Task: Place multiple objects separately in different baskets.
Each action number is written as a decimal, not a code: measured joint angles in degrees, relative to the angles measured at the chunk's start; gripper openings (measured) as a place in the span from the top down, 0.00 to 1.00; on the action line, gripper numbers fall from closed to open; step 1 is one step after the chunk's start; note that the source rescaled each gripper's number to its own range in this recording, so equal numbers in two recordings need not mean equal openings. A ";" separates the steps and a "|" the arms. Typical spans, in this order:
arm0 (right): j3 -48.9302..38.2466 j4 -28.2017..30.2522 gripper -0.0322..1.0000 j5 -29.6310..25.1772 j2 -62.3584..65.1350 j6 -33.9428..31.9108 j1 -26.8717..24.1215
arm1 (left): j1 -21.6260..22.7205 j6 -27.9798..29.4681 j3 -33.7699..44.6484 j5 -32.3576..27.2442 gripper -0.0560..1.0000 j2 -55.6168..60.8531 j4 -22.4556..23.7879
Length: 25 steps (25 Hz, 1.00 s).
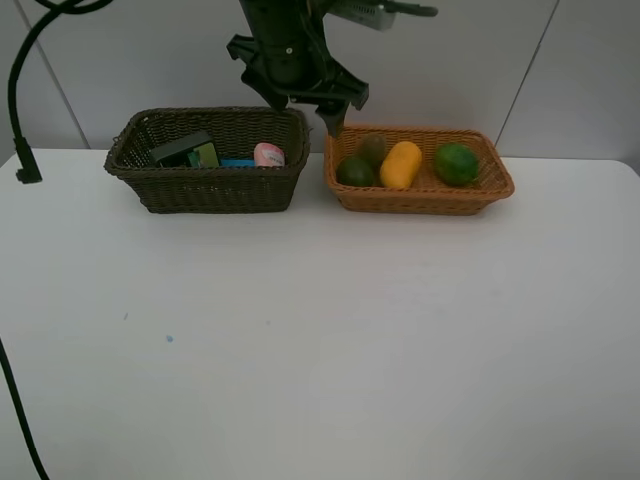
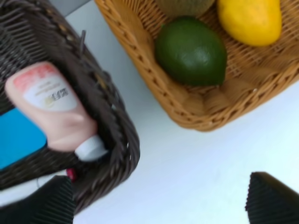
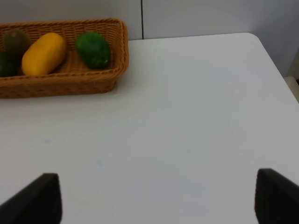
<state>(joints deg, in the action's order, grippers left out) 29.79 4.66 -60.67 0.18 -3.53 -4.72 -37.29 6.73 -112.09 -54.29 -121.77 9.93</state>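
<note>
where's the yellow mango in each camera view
Exterior high: the yellow oval mango lies mid-basket, between green fruits.
Left wrist: at the picture's upper right corner, beside a dark green fruit.
Right wrist: upper left, in the basket.
Shared landmark: the light orange-tan woven wicker basket, seen in all three.

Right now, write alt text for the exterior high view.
Two wicker baskets sit side by side at the far edge of a white table. The dark basket holds bottles and a blue item; the orange basket holds a yellow mango and green fruits. An arm's open left pincer hovers between them.
</note>
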 joint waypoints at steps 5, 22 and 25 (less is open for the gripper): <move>0.00 0.00 0.00 0.00 0.00 0.00 0.00 | 0.00 3.00 0.00 -7.46 0.04 1.84 0.07; 0.00 0.00 0.00 0.00 0.00 0.00 0.00 | 0.00 3.96 1.19 -14.60 0.04 16.72 0.49; 0.00 0.00 0.00 0.00 0.00 0.00 0.00 | 0.00 3.96 3.94 -14.60 0.07 20.51 1.90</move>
<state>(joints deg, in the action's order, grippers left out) 29.79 4.66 -60.67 0.18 -3.53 -4.72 -37.29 10.69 -108.15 -68.89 -101.27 11.83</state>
